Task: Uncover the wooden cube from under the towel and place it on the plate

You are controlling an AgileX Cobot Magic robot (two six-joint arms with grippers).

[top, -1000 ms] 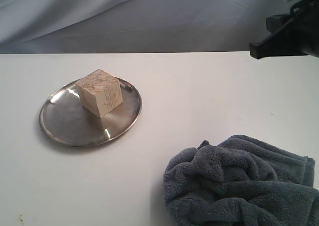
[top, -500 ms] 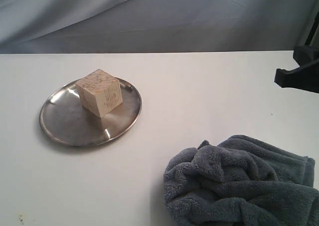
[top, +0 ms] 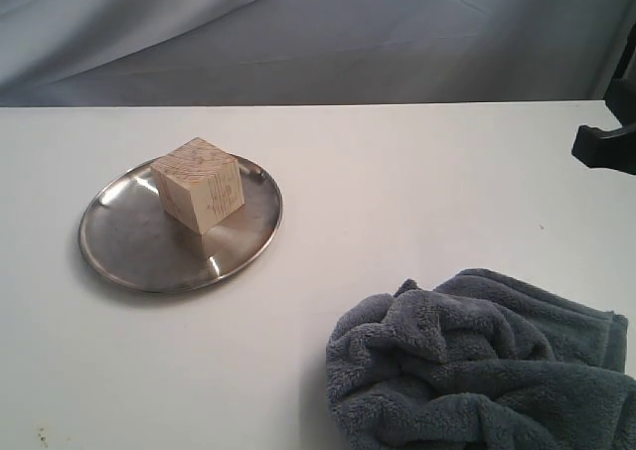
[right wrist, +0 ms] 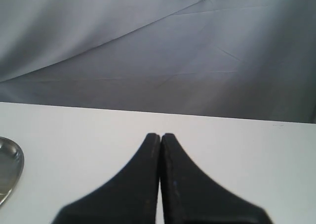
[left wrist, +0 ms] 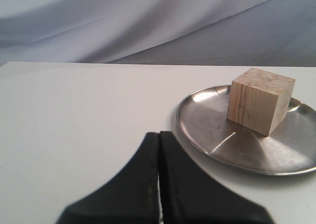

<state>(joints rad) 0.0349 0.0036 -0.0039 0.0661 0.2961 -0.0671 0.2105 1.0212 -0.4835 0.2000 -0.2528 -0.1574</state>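
- Plainly, the wooden cube (top: 200, 185) sits on the plate (top: 129, 251), on the plate's far half, with one upright edge turned toward the exterior camera and its grain lines showing.
- We see the plate resting flat on the white table (top: 397, 202), on the left side of the exterior view, with the cube's reflection on the shiny metal just beside the block.
- We find the towel (top: 477, 371) bunched in a rumpled heap at the near right of the table, well apart from the plate and the cube.
- Our left gripper (left wrist: 159, 134) has its two black fingers pressed together along their length, with nothing between them. It sits low over bare table. The cube and plate lie ahead of its tips and off to one side, near but not touching.
- Our right gripper (right wrist: 161, 135) is likewise pinched together and empty. Bare table and the grey backdrop (top: 298, 33) lie ahead of it, and only a sliver of the plate's rim shows at the edge of its view, well apart from the tips.
- We also see a dark shape (top: 606, 147) at the right edge of the exterior view, above the table. We take it for part of the right arm, though too little shows to be sure. It is well apart from the cube, and the towel lies nearer to it than the plate does.
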